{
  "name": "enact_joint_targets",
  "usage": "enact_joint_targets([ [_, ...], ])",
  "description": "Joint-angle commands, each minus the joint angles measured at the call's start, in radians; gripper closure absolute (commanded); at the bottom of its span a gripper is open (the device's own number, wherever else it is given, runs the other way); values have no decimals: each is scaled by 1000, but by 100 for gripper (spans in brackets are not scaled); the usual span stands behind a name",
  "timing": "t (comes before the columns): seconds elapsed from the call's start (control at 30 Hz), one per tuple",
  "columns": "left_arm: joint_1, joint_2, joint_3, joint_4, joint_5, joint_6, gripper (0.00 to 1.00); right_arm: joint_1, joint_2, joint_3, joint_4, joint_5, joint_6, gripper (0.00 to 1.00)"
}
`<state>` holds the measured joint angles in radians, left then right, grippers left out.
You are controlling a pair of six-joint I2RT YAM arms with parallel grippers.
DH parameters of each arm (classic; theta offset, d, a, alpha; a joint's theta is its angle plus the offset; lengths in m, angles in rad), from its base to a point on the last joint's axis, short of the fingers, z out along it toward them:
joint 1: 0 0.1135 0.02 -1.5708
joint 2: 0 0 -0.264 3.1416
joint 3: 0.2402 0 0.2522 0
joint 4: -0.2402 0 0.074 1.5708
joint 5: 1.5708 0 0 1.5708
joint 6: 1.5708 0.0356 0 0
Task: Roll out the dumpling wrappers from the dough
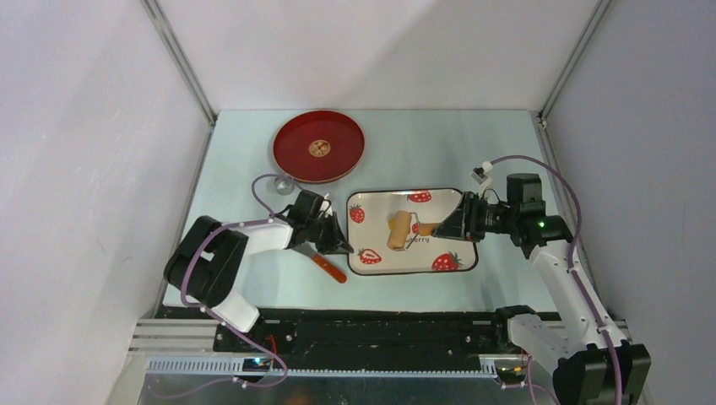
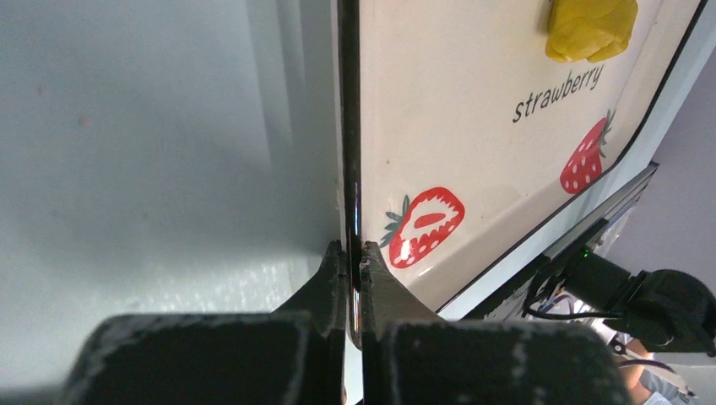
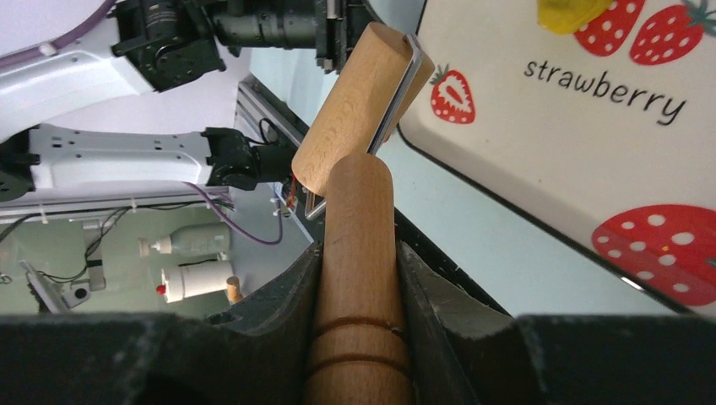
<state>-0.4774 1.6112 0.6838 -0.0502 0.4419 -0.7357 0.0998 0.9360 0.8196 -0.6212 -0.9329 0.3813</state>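
The yellow dough (image 2: pixel 591 29) lies as a lump on the white strawberry tray (image 2: pixel 439 101). The right wrist view shows only an edge of the dough (image 3: pixel 570 13). My left gripper (image 2: pixel 355 253) is shut on the tray's left rim, one finger inside and one outside. At the tray's right side my right gripper (image 3: pixel 359 253) is shut on the handle of the wooden roller (image 3: pixel 359 101). In the top view the roller's barrel (image 1: pixel 398 230) rests over the middle of the tray (image 1: pixel 405 272), between my left gripper (image 1: pixel 342 245) and right gripper (image 1: pixel 452 226). The dumpling wrappers are out of view.
A round red plate (image 1: pixel 318 146) stands behind the tray. A small shiny round thing lies just in front of its left part. A red-handled tool (image 1: pixel 329 268) lies on the table beside the tray's near left corner. White walls close in the table on three sides.
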Motion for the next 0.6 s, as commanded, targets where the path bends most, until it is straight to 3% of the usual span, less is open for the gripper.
enact_joint_targets([
  [0.0, -27, -78, -61, -56, -10, 47, 93, 61, 31, 84, -40, 64, -98, 100],
  [0.13, -26, -161, -64, -63, -35, 33, 57, 99, 50, 105, -66, 110, -127, 100],
  [0.2, -24, -194, -47, -71, -41, 25, 42, 111, 54, 107, -67, 120, -131, 100],
  [0.27, -23, -230, -25, -79, -50, 19, 33, 120, 55, 106, -73, 128, -136, 100],
  [0.57, -58, -408, 99, -164, -70, 115, 31, 168, 109, 105, -93, 176, -116, 100],
])
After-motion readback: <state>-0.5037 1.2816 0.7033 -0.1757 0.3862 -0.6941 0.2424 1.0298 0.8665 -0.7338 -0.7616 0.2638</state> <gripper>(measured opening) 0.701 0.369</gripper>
